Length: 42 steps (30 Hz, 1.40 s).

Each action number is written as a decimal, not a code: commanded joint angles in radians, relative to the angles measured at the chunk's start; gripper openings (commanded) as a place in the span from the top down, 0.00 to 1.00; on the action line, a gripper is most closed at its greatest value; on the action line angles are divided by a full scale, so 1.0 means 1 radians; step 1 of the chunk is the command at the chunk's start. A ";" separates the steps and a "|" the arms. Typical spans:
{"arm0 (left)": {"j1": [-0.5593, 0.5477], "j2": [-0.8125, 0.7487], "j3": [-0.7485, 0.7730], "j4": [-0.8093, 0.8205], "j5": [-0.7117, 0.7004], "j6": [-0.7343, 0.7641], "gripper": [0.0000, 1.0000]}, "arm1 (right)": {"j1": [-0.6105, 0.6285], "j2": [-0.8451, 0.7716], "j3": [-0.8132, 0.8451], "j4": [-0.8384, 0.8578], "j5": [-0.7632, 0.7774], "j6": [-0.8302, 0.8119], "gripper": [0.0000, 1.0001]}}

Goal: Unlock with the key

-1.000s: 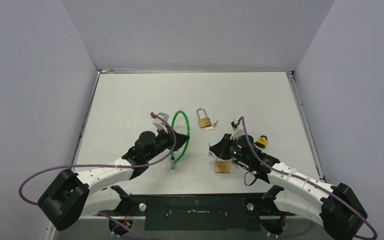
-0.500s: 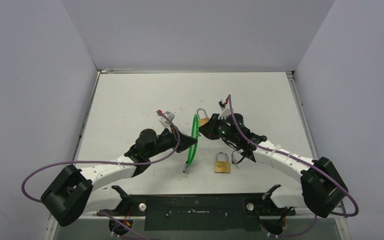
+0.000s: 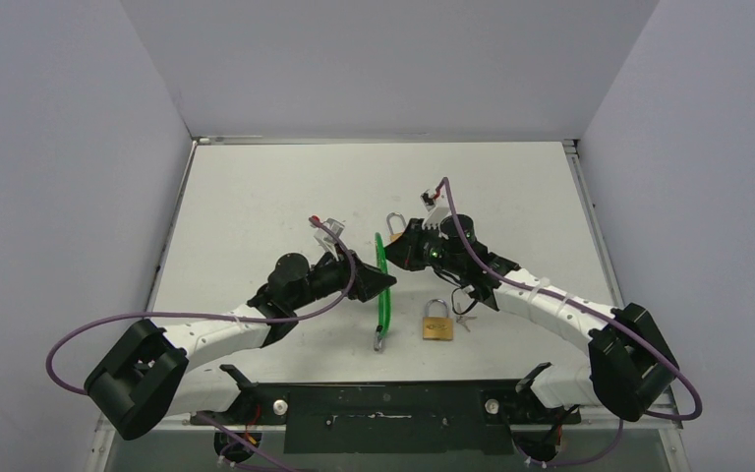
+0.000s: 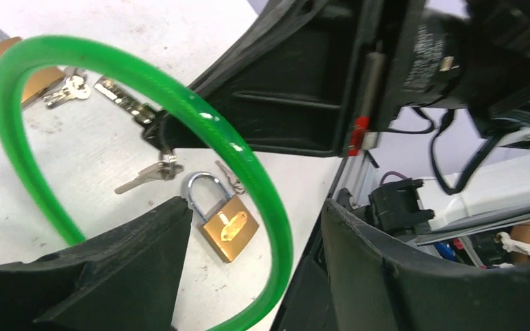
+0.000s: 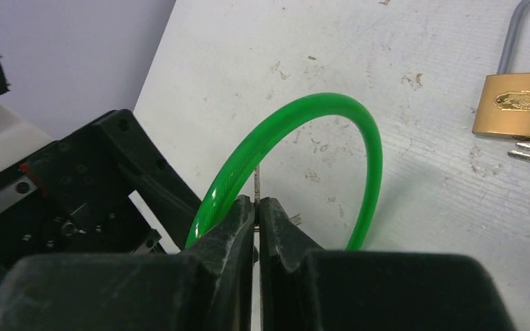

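1. The right end effector (image 5: 257, 201) has its fingers pressed together on the key (image 4: 123, 98). In the right wrist view only a thin metal sliver sticks out from between the tips.
2. The left wrist view shows the key's blade jutting from the right fingertips. A second key (image 4: 141, 183) dangles below it, apparently on a ring.
3. The left end effector (image 3: 385, 279) has its fingers (image 4: 124, 262) spread wide apart and clamps nothing.
4. The green cable lock (image 5: 317, 102) is bent into a loop and stands on edge around the middle of the counter (image 3: 256, 197), a little toward the near edge. Its lower arc runs through the gap between the left fingers, and whether it touches either one I cannot tell.
5. From the top camera the loop appears almost edge-on, with a grey metal end low down on the side toward the near edge.
6. The two end effectors face each other across the loop, the left from the left-edge side and the right from the right-edge side. The held key is just beside the green cable.
7. A brass padlock (image 3: 437, 326) lies flat just right of the loop, toward the near edge, its shackle pointing at the far edge.
8. A second brass padlock (image 5: 521, 103) lies beyond the loop toward the far edge, partly hidden under the right arm in the top view, with keys beside it.
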 commanded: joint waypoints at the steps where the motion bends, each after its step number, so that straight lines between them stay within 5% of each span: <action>1: -0.002 -0.017 0.009 -0.083 -0.065 0.060 0.34 | 0.009 0.013 0.065 -0.001 -0.028 0.043 1.00; 8: -0.003 -0.034 0.031 -0.202 -0.118 0.081 0.36 | 0.012 0.029 0.068 0.016 -0.045 0.054 1.00; 17: -0.001 -0.152 -0.021 -0.356 -0.335 0.078 0.61 | 0.008 -0.052 0.044 -0.105 0.090 -0.004 1.00; 22: 0.000 -0.226 -0.070 -0.471 -0.546 0.029 0.37 | -0.005 -0.124 -0.035 -0.140 0.143 0.001 1.00; 31: 0.010 -0.271 -0.132 -0.532 -0.597 -0.065 0.32 | -0.011 -0.223 -0.126 -0.159 0.152 0.024 1.00; 42: 0.019 -0.279 0.008 -1.102 -0.892 -0.238 0.22 | -0.011 -0.274 -0.191 -0.181 0.159 0.043 1.00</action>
